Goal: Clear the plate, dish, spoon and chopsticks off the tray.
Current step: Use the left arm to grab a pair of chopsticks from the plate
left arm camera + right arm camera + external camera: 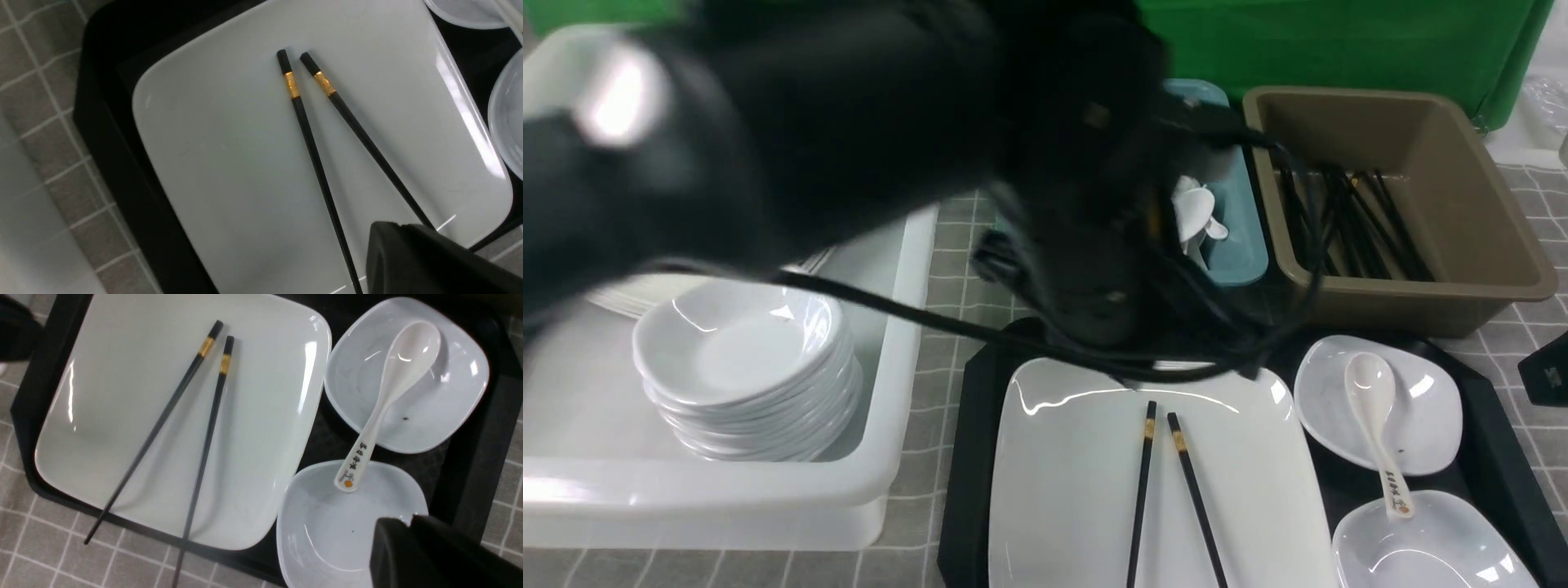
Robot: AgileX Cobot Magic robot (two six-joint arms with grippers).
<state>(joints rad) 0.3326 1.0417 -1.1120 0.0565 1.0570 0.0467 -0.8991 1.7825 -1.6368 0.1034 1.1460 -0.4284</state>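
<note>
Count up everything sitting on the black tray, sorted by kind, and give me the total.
Large white plate: 1
Small white dishes: 2
Soup spoon: 1
Black chopsticks: 2
Total on the tray: 6

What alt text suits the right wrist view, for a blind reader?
A black tray holds a large white plate with two black chopsticks across it, tips past the tray's edge. Beside it, a white spoon has its bowl in one small dish and its handle over a second dish.
</note>
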